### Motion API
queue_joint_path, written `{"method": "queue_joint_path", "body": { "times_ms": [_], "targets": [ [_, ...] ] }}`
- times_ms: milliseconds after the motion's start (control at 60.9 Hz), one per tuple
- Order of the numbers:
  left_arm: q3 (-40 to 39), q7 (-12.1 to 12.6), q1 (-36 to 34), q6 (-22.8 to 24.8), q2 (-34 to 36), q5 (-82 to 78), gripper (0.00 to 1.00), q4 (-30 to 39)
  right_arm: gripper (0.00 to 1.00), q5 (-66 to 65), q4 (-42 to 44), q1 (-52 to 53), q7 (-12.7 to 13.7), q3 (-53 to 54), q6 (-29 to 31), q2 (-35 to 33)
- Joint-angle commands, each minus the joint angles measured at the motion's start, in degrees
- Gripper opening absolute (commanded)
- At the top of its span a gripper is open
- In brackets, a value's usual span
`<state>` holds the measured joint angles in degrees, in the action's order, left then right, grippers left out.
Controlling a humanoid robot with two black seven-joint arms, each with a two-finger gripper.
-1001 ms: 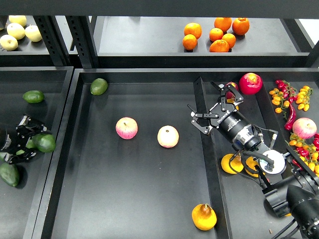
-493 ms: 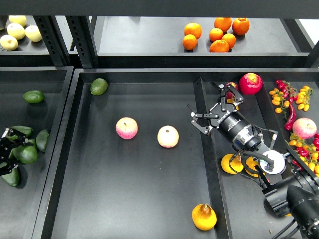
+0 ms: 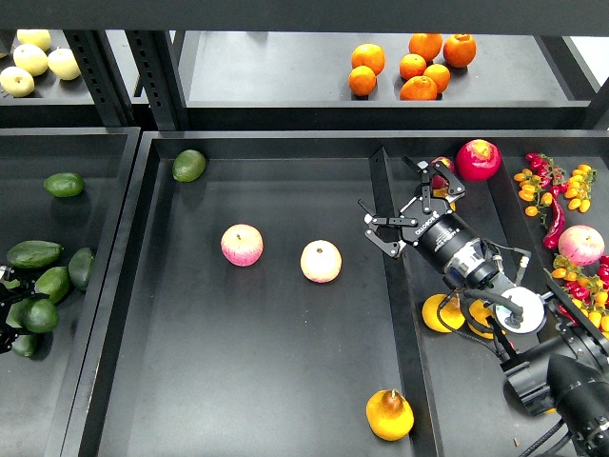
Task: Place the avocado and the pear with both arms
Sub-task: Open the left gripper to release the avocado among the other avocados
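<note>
The yellow-orange pear [image 3: 390, 414] lies at the front right of the middle tray [image 3: 285, 381]. Several dark green avocados lie in the left tray; an elongated one [image 3: 34, 253] is at the top of the group. Only a sliver of my left gripper [image 3: 8, 312] shows at the left edge, against a round dark avocado [image 3: 40, 314]. Its fingers can be made out. My right gripper [image 3: 388, 190] is open and empty above the divider between the middle and right trays.
A lighter green avocado [image 3: 188, 165] and two pink apples [image 3: 242, 245] [image 3: 321, 261] lie in the middle tray. The right tray holds a red fruit [image 3: 478, 159], chillies, small tomatoes and orange-yellow fruit [image 3: 442, 312] under my right arm. Oranges [image 3: 419, 67] sit on the back shelf.
My left gripper has drawn back down and to the left, almost out of view, uncovering more avocados in the left tray. The right arm has not moved.
</note>
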<state>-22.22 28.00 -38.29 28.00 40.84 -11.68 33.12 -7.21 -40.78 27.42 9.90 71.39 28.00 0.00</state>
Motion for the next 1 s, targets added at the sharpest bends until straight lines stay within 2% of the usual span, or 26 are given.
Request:
{"method": "queue_joint_path", "body": {
  "times_ms": [0,460,772,821,854,887,985],
  "targets": [
    [0.0,0.0,0.7,0.0,-0.9,0.0,0.17,-1.0,0.99,0.0,0.0,0.0,0.0,0.0,0.0,0.0],
    [0.1,0.0,1.5,0.0,-3.3,0.0,0.2,-4.9,0.99,0.0,0.0,0.0,0.0,0.0,0.0,0.0],
    [0.1,0.0,1.9,0.0,-4.6,0.0,0.23,-5.3,0.99,0.0,0.0,0.0,0.0,0.0,0.0,0.0],
    [0.0,0.0,1.9,0.0,-4.7,0.0,0.25,-5.3,0.99,0.0,0.0,0.0,0.0,0.0,0.0,0.0],
    [0.0,0.0,1.9,0.0,-4.8,0.0,0.29,-5.3,0.99,0.0,0.0,0.0,0.0,0.0,0.0,0.0],
    [-0.1,0.0,1.9,0.0,-5.3,0.0,0.38,-5.3,0.99,0.0,0.0,0.0,0.0,0.0,0.0,0.0],
    [-0.1,0.0,1.9,0.0,-5.4,0.0,0.47,-5.3,0.99,0.0,0.0,0.0,0.0,0.0,0.0,0.0]
  ]
}}
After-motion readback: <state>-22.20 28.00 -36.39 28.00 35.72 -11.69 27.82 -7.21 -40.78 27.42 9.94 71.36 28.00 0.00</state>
